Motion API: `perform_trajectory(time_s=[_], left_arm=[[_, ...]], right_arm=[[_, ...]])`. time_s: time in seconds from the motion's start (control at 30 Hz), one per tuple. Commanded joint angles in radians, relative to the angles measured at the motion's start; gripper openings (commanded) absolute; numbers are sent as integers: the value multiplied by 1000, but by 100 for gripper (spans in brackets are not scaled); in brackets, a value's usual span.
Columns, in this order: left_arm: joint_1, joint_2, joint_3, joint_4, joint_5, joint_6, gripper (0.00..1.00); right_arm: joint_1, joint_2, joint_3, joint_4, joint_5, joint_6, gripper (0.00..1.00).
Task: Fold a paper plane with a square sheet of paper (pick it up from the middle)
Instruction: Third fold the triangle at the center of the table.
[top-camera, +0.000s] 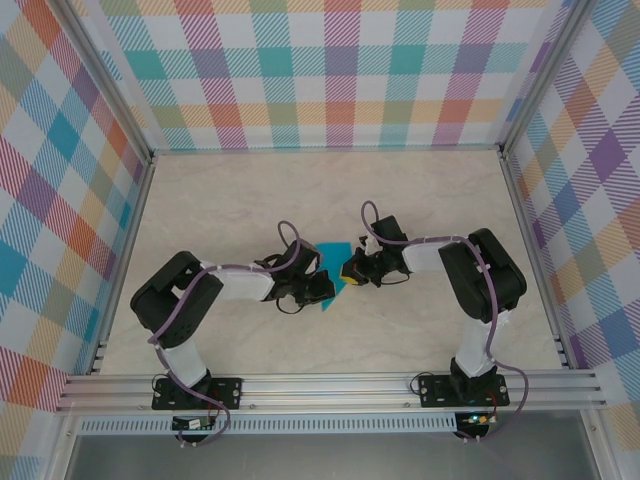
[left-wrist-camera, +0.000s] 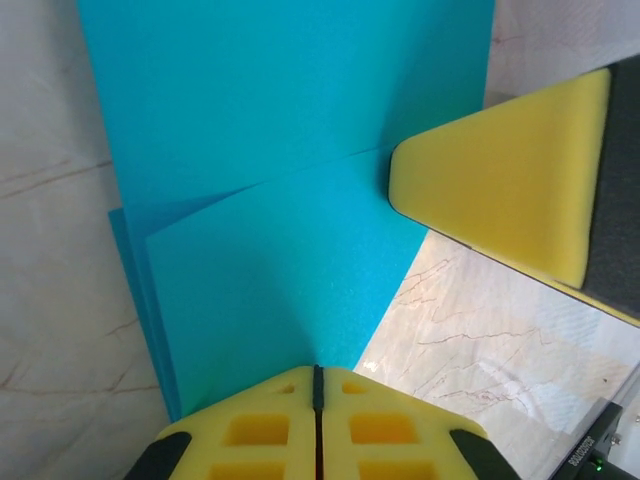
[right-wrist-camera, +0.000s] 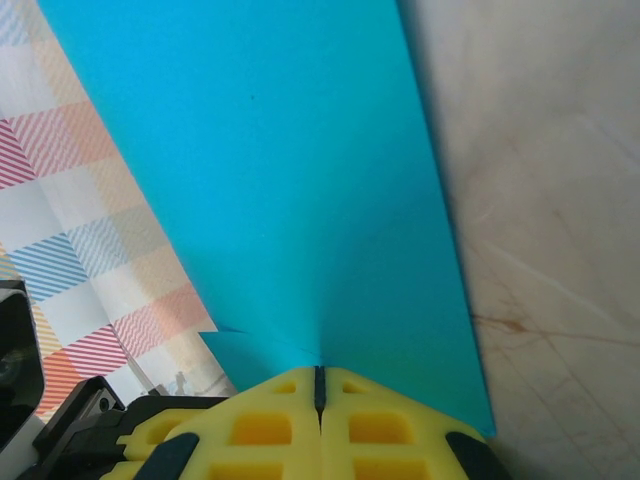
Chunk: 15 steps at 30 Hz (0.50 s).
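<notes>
A folded sheet of teal-blue paper (top-camera: 333, 253) lies on the table under my two grippers, at the middle. My left gripper (top-camera: 322, 284) is shut on its lower left edge; in the left wrist view the paper (left-wrist-camera: 290, 150) shows folded layers and a crease, and its edge runs into the closed yellow pads (left-wrist-camera: 318, 385). My right gripper (top-camera: 350, 270) is shut on the opposite edge; its yellow finger (left-wrist-camera: 500, 180) also appears in the left wrist view. In the right wrist view the paper (right-wrist-camera: 300, 180) lies flat on the table beneath and beyond the closed pads (right-wrist-camera: 319, 385).
The beige marble-patterned table (top-camera: 250, 190) is enclosed by plaid walls (top-camera: 330, 70) at the back and both sides. An aluminium rail (top-camera: 330, 385) runs along the near edge, where the arm bases are bolted.
</notes>
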<state>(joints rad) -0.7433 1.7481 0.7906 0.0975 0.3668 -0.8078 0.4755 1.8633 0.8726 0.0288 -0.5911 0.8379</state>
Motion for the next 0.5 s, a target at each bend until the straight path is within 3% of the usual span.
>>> perform_trajectory(time_s=[0.0, 0.23, 0.47], left_arm=[[-11, -11, -92, -106, 11, -9, 7], [-11, -154, -195, -124, -8, -5, 10], [-13, -284, -109, -140, -25, -44, 12]], right_arm=[[5, 17, -17, -108, 82, 3, 0], [6, 19, -23, -100, 75, 13, 0], [12, 7, -26, -104, 84, 23, 0]])
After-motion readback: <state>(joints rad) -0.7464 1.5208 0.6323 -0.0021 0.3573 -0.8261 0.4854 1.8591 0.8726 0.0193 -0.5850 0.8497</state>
